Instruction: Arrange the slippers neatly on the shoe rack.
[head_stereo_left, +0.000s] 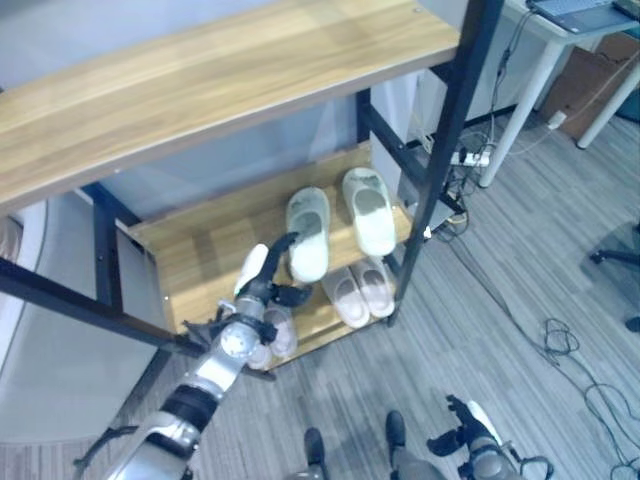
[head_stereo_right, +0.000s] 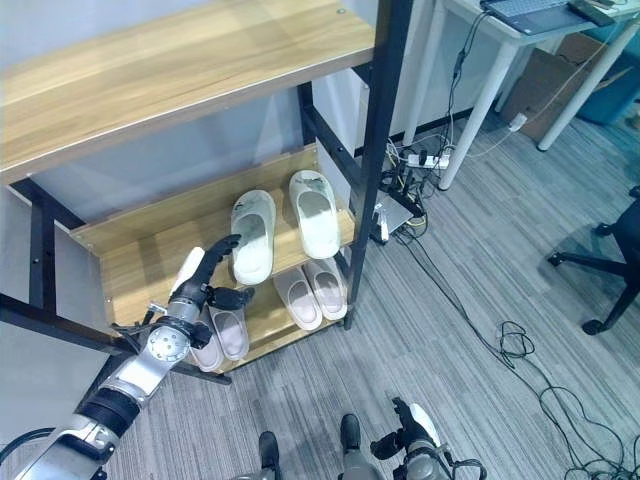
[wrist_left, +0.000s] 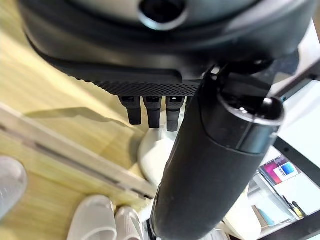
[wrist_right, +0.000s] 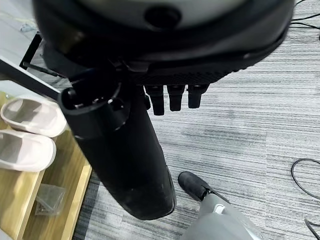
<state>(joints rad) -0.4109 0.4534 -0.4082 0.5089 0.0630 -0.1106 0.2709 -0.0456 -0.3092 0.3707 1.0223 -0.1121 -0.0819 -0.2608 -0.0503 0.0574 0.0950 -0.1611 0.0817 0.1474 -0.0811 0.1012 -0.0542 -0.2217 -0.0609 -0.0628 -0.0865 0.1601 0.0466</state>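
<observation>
On the middle shelf (head_stereo_left: 200, 255) of the shoe rack (head_stereo_left: 445, 150) lay a pair of pale green slippers, side by side with toes pointing toward the back of the shelf. The left green slipper (head_stereo_left: 309, 234) lay just ahead of the left hand (head_stereo_left: 262, 285), whose outstretched fingers (head_stereo_left: 283, 243) reached up to its near edge; whether they actually touched it could not be made out. That hand was open, fingers straight, with the black thumb (head_stereo_left: 252, 268) held apart from them. In the left wrist view the fingertips (wrist_left: 151, 112) pointed at the rounded end of the same slipper (wrist_left: 156, 155) on the wooden board. The right green slipper (head_stereo_left: 369, 209) rested just beside its mate, farther from the hand.

Below, on the bottom shelf (head_stereo_left: 320, 325), a beige pair of slippers (head_stereo_left: 359, 291) sat near the rack's right front post, and another pale pair (head_stereo_left: 272, 338) lay partly hidden under the left wrist.

Low at the right, over the grey striped floor (head_stereo_left: 520, 300), the right hand (head_stereo_left: 463, 425) hung well apart from every slipper, fingers relaxed and holding nothing. A white table (head_stereo_left: 545, 45) stood beyond the rack.
</observation>
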